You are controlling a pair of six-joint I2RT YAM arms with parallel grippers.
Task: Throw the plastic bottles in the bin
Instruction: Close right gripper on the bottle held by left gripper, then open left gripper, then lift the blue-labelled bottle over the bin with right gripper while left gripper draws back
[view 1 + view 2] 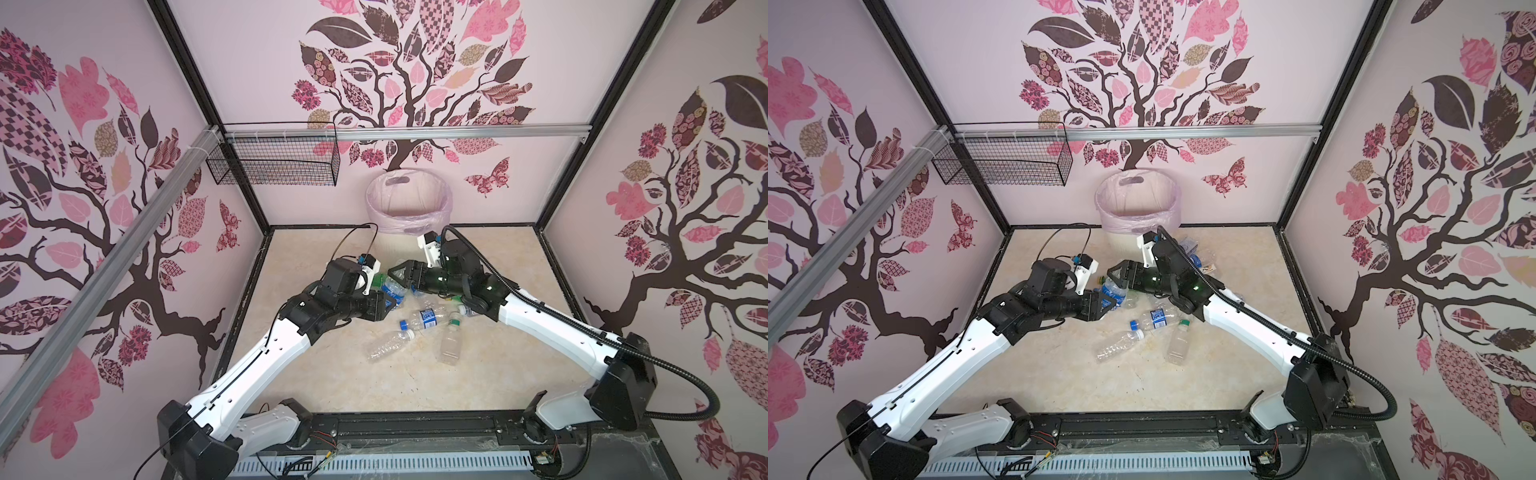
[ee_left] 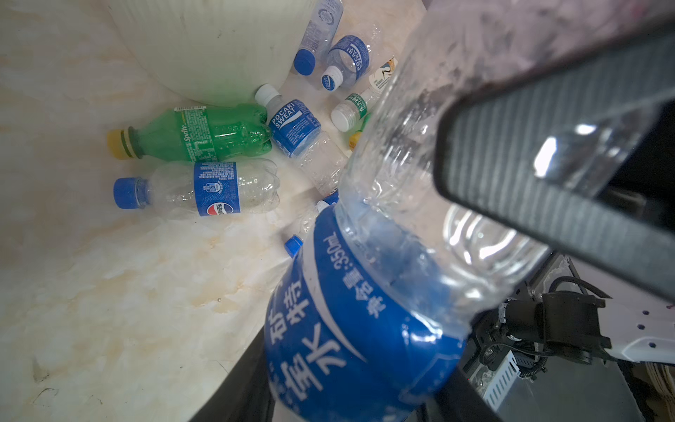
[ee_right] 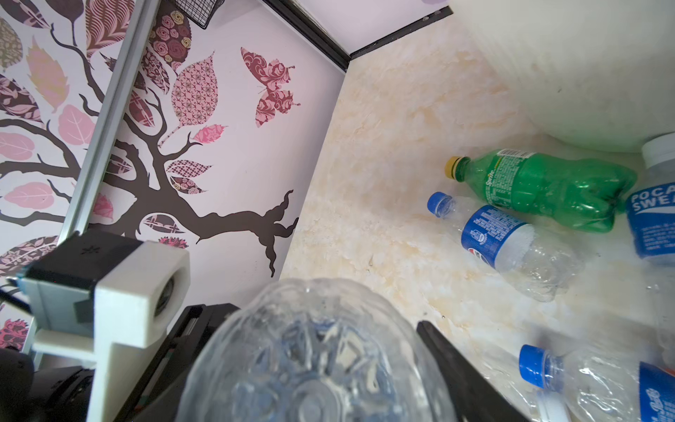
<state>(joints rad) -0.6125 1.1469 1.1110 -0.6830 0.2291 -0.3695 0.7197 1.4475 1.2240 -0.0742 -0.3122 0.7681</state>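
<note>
A clear bottle with a blue label [image 1: 392, 286] [image 1: 1113, 289] hangs between both grippers just in front of the bin [image 1: 407, 199] [image 1: 1138, 199]. My left gripper [image 1: 388, 301] [image 2: 350, 394] is shut on its labelled part [image 2: 365, 329]. My right gripper [image 1: 395, 272] [image 3: 317, 383] is closing around its clear bottom end [image 3: 314, 358]; one ribbed pad [image 2: 548, 146] lies flat against the wall. More plastic bottles lie on the floor: a green Sprite one [image 2: 197, 133] [image 3: 544, 190], a Pepsi one [image 2: 204, 190], a Pocari one [image 2: 296, 128], and three nearer the front [image 1: 388, 343] [image 1: 451, 338] [image 1: 424, 318].
A black wire mesh basket [image 1: 274, 160] hangs on the rail at the back left. Several more bottles lie to the right of the bin's foot [image 2: 219, 54], behind my right arm [image 1: 540, 316]. Papered walls close in the marbled floor [image 1: 332, 374].
</note>
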